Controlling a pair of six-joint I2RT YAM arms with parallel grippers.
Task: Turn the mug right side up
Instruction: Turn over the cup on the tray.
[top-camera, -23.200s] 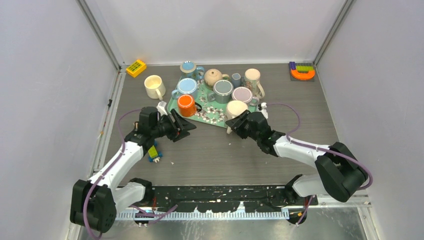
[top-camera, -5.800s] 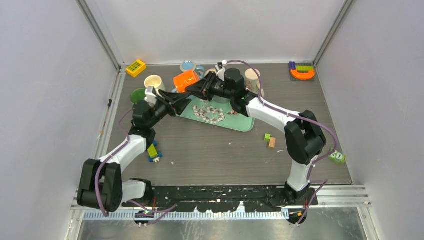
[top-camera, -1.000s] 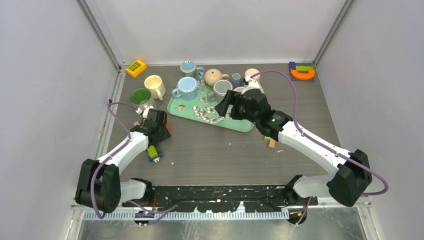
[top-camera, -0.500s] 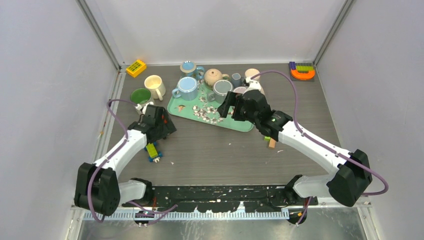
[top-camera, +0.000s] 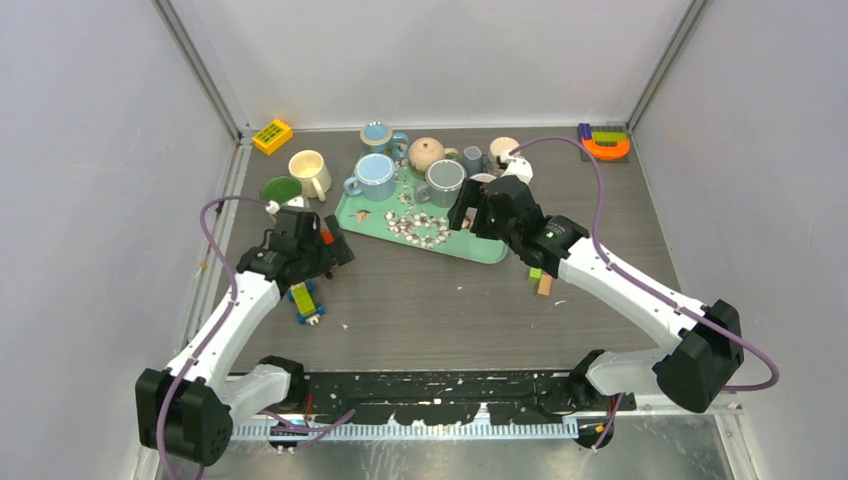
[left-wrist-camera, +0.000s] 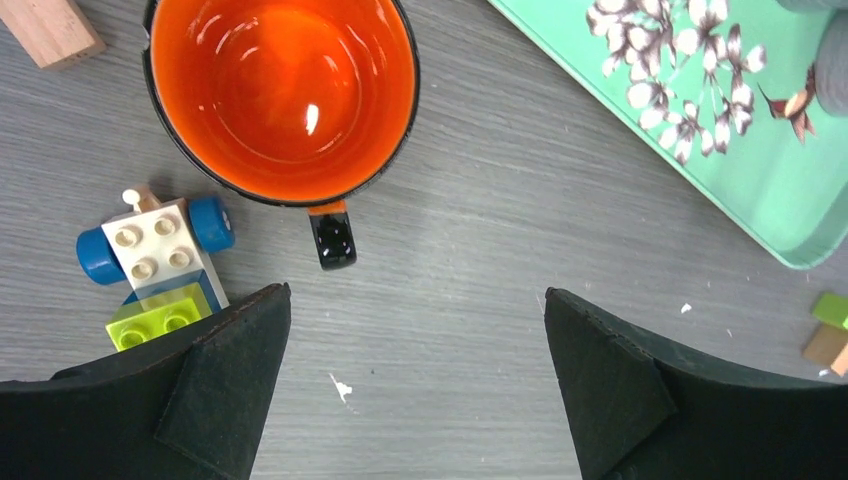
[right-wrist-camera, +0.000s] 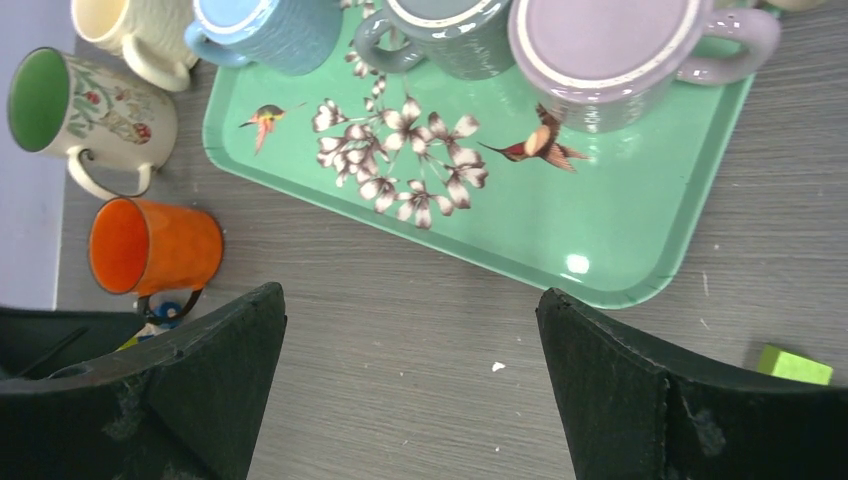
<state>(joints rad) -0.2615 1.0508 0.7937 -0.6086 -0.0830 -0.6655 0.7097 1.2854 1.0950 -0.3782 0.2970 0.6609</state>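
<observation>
We see the mug (left-wrist-camera: 280, 95) upright on the desk (left-wrist-camera: 470, 250), its orange mouth facing up and its black handle pointing back toward the left claw (left-wrist-camera: 415, 295). That claw hangs above, spread wide and holding nothing. The mug sits ahead of one finger, clear of both. A toy car (left-wrist-camera: 150, 255) lies just beside the mug, by that same finger. The tray (left-wrist-camera: 760, 190) lies ahead of the other finger. The right claw (right-wrist-camera: 410, 295), also spread and empty, hangs at the tray's near edge.
</observation>
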